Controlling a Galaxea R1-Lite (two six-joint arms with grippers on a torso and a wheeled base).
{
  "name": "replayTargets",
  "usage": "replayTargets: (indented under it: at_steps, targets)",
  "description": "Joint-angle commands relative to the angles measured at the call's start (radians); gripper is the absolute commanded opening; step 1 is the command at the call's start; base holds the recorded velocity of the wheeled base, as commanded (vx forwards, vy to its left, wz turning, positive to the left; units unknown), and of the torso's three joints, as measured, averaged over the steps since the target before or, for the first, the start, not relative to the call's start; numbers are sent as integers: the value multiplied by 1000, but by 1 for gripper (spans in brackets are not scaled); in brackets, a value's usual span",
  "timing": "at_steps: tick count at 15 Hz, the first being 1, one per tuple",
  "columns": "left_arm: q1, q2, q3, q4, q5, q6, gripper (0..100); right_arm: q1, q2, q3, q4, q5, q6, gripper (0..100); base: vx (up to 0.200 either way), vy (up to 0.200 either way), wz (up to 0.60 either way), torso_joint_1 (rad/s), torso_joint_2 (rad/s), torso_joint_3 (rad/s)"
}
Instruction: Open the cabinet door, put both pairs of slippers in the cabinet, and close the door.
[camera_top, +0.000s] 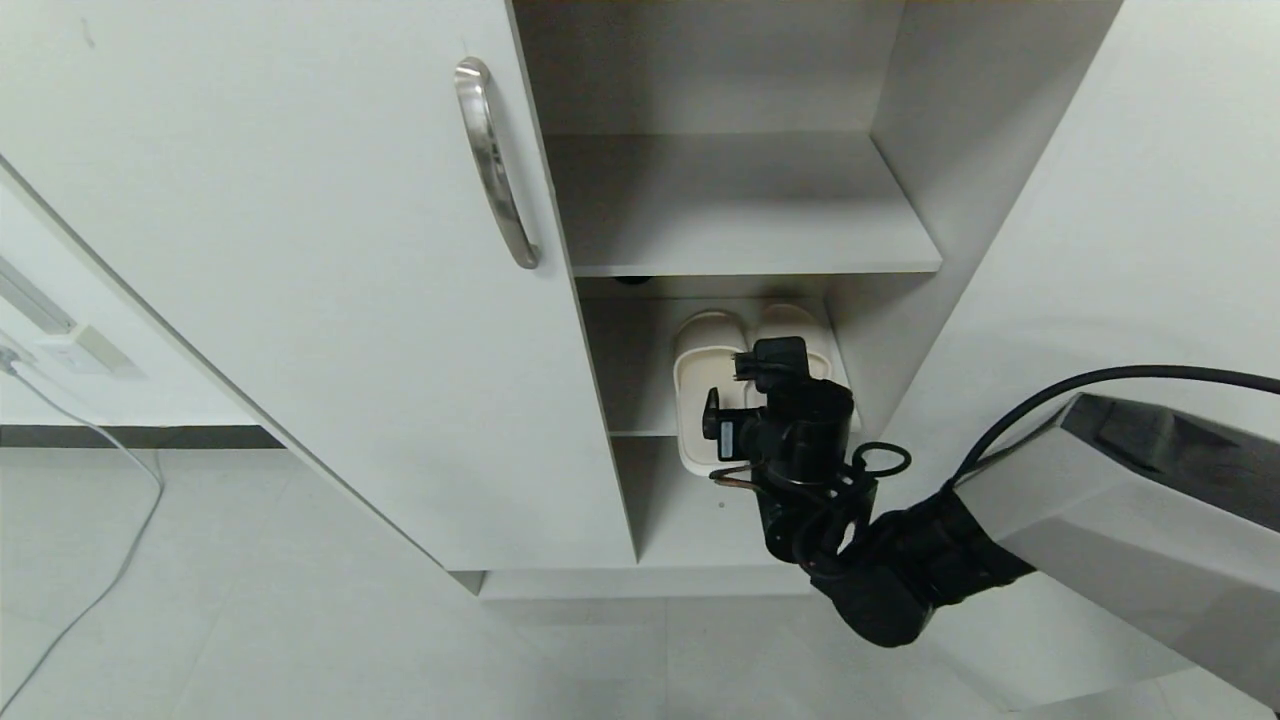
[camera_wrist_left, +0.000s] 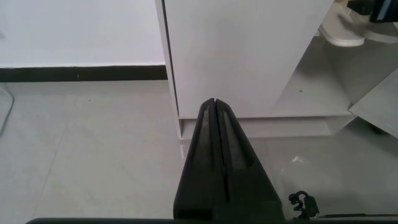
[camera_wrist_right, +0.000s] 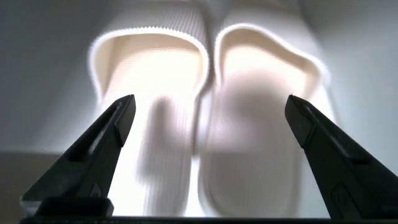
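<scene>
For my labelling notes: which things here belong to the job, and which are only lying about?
Job: slippers, cabinet, open door, right hand.
Lying about: cable, wall socket.

slippers (camera_top: 697, 368) half hidden — right arm (camera_top: 800, 440) covers their heels.

The slippers (camera_top: 700, 372) are cream with fine ribbed lines; the cabinet (camera_top: 300, 250) is plain white with a silver handle (camera_top: 495, 165). The right end effector (camera_wrist_right: 209, 101) is black.
</scene>
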Motion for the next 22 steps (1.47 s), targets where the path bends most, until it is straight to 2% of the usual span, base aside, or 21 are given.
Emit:
replayTargets:
  at_steps: [1,8,22]
  targets:
    - [0,1,0,0,0,0,0,34,-56,91,-42,-6,3,100,-200,0,0,-2,7,-2]
    - [0,1,0,0,-1,1,0,48,-65,98,-42,-7,3,100,-200,0,0,2,3,0]
    - [0,1,0,0,-1,-2,0,54,-59,121,-42,-6,3,100,0,0,0,0,0,0]
